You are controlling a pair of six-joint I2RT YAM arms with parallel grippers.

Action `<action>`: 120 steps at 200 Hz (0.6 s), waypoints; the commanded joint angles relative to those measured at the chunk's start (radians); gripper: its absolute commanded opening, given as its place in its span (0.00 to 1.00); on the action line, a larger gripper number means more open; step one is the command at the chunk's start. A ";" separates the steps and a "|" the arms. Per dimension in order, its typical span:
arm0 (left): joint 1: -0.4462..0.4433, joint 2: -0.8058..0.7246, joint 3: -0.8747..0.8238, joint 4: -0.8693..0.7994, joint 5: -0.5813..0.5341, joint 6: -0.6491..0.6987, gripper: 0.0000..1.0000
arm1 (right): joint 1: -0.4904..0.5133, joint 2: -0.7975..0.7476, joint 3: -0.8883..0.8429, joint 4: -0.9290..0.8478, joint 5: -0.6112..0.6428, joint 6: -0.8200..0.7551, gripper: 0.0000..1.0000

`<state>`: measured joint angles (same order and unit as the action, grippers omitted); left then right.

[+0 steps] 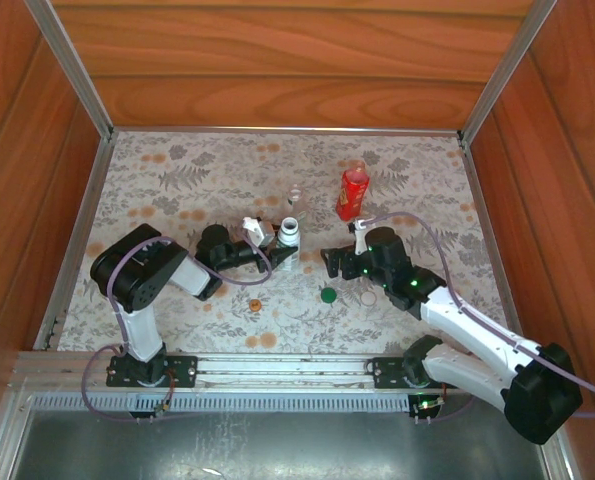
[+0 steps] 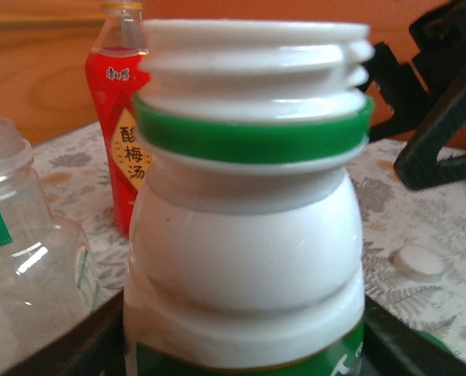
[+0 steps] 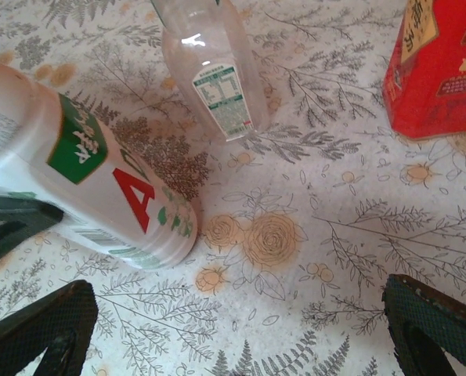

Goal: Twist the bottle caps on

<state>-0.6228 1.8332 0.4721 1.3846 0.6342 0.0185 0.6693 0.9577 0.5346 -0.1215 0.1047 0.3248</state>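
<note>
Finding no cap screwed on yet: green cap (image 1: 328, 295) and orange cap (image 1: 255, 305) toward the worktop's near edge, white cap (image 2: 418, 262) loose nearby; all three left to do. Straddling the bare-threaded white bottle (image 1: 290, 236) mid-worktop with the left tool (image 2: 244, 352); clamped or not, impossible to tell. Holding the right tool (image 3: 240, 337) wide, empty. Reading a red "A" there, "酸梅汤" on the red bottle (image 1: 352, 192); clear bottle (image 1: 295, 196) print too small.

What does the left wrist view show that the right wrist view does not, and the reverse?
Left wrist, not right wrist: the white bottle's open threaded neck with its green ring, and a white cap lying on the mat. Right wrist, not left wrist: the red "A" on that bottle's label. Both: the white, clear and red bottle on the flowered mat.
</note>
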 commanded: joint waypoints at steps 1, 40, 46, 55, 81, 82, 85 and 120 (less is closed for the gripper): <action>-0.011 0.011 0.010 0.033 0.022 -0.003 0.53 | 0.020 -0.003 -0.031 0.006 0.023 0.030 1.00; -0.011 0.006 -0.009 0.033 0.009 0.022 0.53 | 0.077 -0.002 -0.030 -0.090 0.117 0.006 1.00; -0.011 0.007 -0.010 0.033 0.007 0.025 0.53 | 0.093 0.006 -0.025 -0.110 0.133 0.006 1.00; -0.011 0.009 -0.012 0.034 0.004 0.029 0.53 | 0.117 0.024 -0.016 -0.138 0.160 0.013 0.98; -0.012 0.006 -0.015 0.033 0.000 0.028 0.54 | 0.202 0.095 0.013 -0.225 0.261 0.082 0.91; -0.012 0.005 -0.015 0.033 0.000 0.028 0.54 | 0.205 0.097 0.015 -0.228 0.264 0.087 0.91; -0.012 0.005 -0.016 0.033 0.001 0.026 0.54 | 0.215 0.104 0.017 -0.237 0.273 0.099 0.88; -0.011 -0.003 -0.021 0.031 -0.004 0.030 0.55 | 0.277 0.154 0.010 -0.254 0.297 0.201 0.81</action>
<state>-0.6273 1.8332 0.4641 1.3937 0.6312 0.0307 0.9100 1.0889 0.5278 -0.3222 0.3264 0.4255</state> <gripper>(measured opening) 0.553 0.833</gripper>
